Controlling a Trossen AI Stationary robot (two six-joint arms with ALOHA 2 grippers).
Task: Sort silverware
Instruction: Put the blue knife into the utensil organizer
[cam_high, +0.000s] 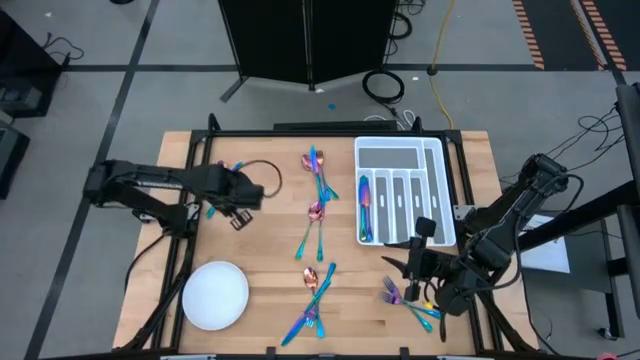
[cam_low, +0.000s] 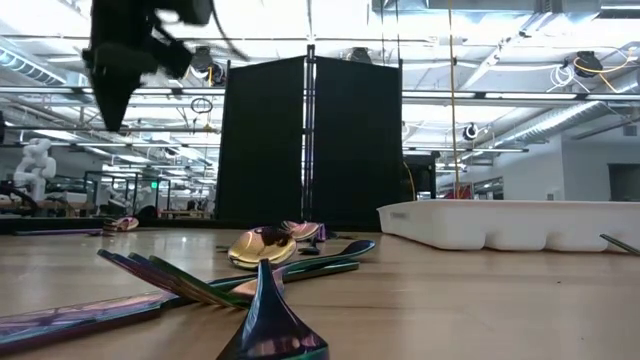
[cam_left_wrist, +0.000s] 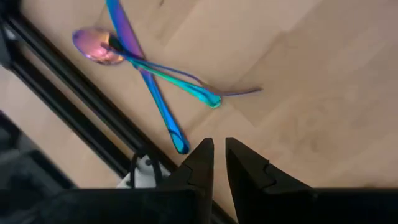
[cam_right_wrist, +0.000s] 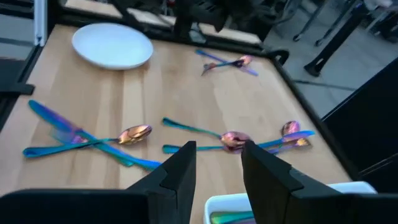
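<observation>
Sorting is under way, though most pieces are still loose. The white divided plastic tray (cam_high: 392, 156) at the far right of the pale wooden surface (cam_high: 260, 250) holds only a couple of pieces. The iridescent rainbow metal silverware (cam_high: 316, 224) is mostly strewn down the middle, with a clump near the right corner.

The right end effector (cam_right_wrist: 217, 165) hovers over the tray's near end, moderately parted and empty. The left end effector (cam_left_wrist: 217, 163) hangs narrow and empty above a crossed spoon, knife and fork (cam_left_wrist: 155, 78) by the left edge. It would likely need to widen, descend and take one piece without dragging the others.

A round white plate (cam_high: 215, 295) sits near left. Beyond the surface stand a black folding screen (cam_high: 305, 40) and coiled cables (cam_high: 383, 85) on grey floor.
</observation>
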